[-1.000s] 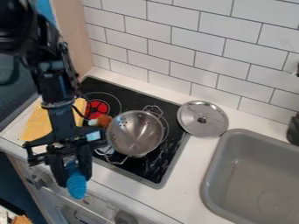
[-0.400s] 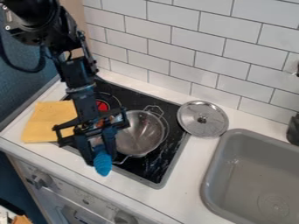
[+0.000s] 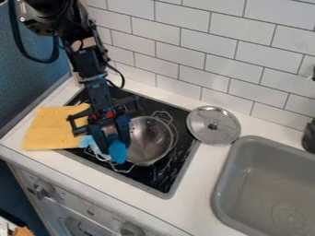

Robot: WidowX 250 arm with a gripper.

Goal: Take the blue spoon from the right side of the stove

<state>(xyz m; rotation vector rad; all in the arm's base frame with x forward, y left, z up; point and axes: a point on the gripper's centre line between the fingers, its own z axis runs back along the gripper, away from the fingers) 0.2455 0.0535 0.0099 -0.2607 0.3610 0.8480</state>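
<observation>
Fingers [image 3: 125, 133] drawn in close on the blue spoon [image 3: 117, 151], with only as much gap as needed to grip it. Rounded blue end pointing down past the tips, beside or in front of the rim of the steel pot [image 3: 150, 140]; cannot tell at what height. Behind the fingers, a pale blue thing [image 3: 87, 142], too covered to name. Farther out, the black stove [image 3: 166, 173] beneath, yellow cloth [image 3: 49, 129] at one side, lid [image 3: 213, 125] across on the white bench [image 3: 206, 177].

Grasp looks done, so probably most of the task. Away from the stove edge nearest the lid, but not visibly clear of the stove as a whole. Left to do, judging from here: keep hold, lift clear of pot and handles, carry off.
</observation>
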